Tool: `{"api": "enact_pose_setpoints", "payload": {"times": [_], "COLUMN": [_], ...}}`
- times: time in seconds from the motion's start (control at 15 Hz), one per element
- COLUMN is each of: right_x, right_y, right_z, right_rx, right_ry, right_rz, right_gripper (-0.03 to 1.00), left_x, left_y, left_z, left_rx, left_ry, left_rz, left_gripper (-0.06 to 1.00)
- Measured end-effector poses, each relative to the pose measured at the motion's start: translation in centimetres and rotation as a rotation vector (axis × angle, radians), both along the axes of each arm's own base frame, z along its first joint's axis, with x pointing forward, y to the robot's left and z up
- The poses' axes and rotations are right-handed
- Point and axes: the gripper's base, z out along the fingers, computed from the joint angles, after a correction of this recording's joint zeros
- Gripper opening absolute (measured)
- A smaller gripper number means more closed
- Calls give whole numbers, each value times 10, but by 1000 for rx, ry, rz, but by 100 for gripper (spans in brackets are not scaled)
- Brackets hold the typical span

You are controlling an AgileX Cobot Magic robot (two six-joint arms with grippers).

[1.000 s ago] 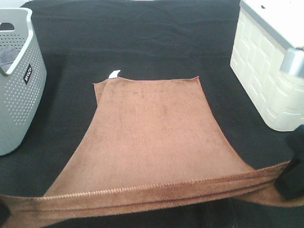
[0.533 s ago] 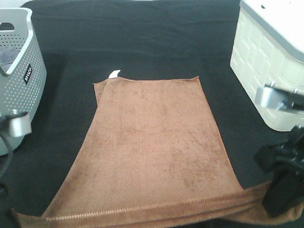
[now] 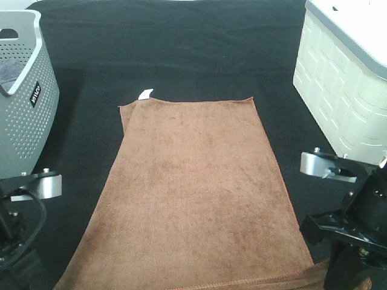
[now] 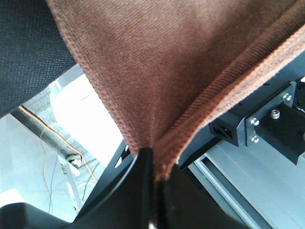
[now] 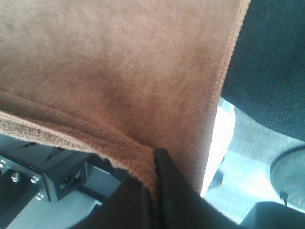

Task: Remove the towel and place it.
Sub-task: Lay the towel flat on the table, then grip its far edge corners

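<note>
Exterior high view: near hem lowered, towel drawn flat

Change noted: a second ago the near hem stood raised and stretched in a taut band across the lower part of this view, with the cloth fanning up to it. Now the towel (image 3: 199, 193) lies flat on the black tabletop (image 3: 181, 48) for almost its whole length. The hem has dropped to the very near edge and is mostly out of the picture. My left arm (image 3: 24, 241) and right arm (image 3: 357, 241) have come into view at either side, low and close in. The far edge and the white tag (image 3: 145, 93) have not shifted.

Grip: my left gripper (image 4: 155, 174) is clamped fully closed on one near corner, the hem pinched between its fingers. My right gripper (image 5: 156, 167) is closed the same way on the other corner. Both corners appear to be held just beyond the tabletop's near edge.

Reading: I judge the flattening stroke done but not the removal — the towel lies between the grey basket (image 3: 24, 115) and the white crate (image 3: 344, 103), touching neither. Where it is meant to go I cannot tell.
</note>
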Motion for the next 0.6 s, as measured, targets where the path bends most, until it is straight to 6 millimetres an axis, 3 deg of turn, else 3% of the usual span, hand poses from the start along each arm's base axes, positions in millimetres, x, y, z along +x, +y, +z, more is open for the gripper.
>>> {"api": "enact_pose_setpoints", "payload": {"times": [0.6], "right_x": [1], "right_y": [-6], "right_z": [-5], "right_rx": [-41], "right_ry": [-21], "right_rz": [76], "right_gripper": [1], "left_x": [-15], "left_y": [-37], "left_z": [-12], "left_rx": [58], "left_ry": [-63], "left_rz": [-152], "left_gripper": [0]}}
